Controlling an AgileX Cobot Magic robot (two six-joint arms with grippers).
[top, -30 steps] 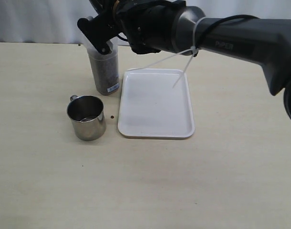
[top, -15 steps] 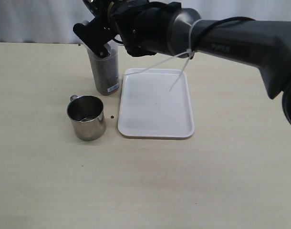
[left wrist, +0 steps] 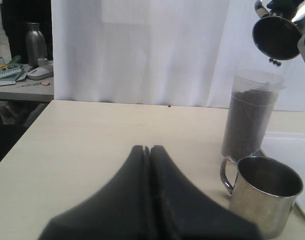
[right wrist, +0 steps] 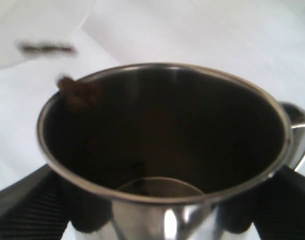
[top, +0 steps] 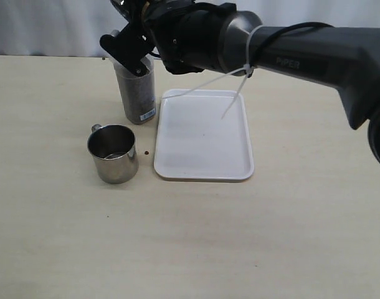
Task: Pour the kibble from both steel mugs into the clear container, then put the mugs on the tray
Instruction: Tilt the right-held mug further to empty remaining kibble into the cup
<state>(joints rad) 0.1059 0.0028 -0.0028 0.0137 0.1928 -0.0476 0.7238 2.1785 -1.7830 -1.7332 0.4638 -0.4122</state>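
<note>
My right gripper [top: 129, 48] is shut on a steel mug [right wrist: 162, 135] and holds it tipped above the clear container [top: 136, 93], which stands behind the tray's left corner. In the left wrist view this held mug [left wrist: 277, 34] points its mouth down, and a few kibble pellets [left wrist: 276, 62] drop toward the container [left wrist: 250, 117], which is largely full of kibble [left wrist: 247, 125]. A few pellets [right wrist: 77, 92] cling at the mug's rim. The other steel mug [top: 113, 152] stands upright on the table and looks empty. The white tray [top: 204, 134] is bare. My left gripper [left wrist: 146, 149] is shut, well above the table, short of that mug [left wrist: 265, 192].
Two stray pellets lie on the table, one [top: 146, 152] between the standing mug and the tray, another [top: 106, 217] nearer the front. The right arm [top: 302, 47] spans the back of the table above the tray. A white curtain [left wrist: 142, 50] hangs behind.
The right gripper with its mug has stayed almost in place over the container. The standing mug and tray have not moved.
</note>
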